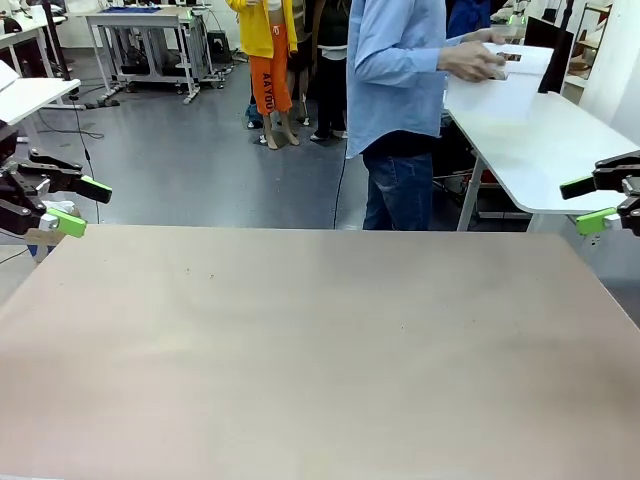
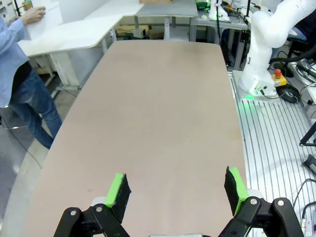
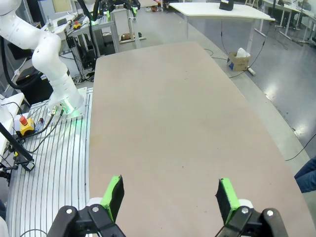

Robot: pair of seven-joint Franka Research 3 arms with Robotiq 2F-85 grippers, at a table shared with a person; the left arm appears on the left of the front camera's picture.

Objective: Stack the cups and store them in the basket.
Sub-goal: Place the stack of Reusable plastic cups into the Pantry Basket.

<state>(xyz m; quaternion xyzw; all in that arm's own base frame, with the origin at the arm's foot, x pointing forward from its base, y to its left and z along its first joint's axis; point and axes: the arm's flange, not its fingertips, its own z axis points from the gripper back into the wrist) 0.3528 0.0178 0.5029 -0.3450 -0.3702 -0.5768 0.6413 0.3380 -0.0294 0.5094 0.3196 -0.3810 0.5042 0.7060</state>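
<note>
The cups and the basket are out of view. My left gripper (image 1: 88, 205) hangs open beside the table's left edge, nothing between its green pads; in the left wrist view the left gripper (image 2: 177, 190) looks along the bare tabletop (image 2: 158, 113). At the right edge my right gripper (image 1: 588, 204) is open and holds nothing; the right gripper (image 3: 169, 194) shows its fingers spread wide over the brown tabletop (image 3: 168, 113).
A person in a blue shirt (image 1: 398, 70) stands beyond the far edge, turned to a white side table (image 1: 535, 130) with both hands on something white there. The other arm's white base (image 2: 264, 54) stands beside the table on a ribbed metal platform.
</note>
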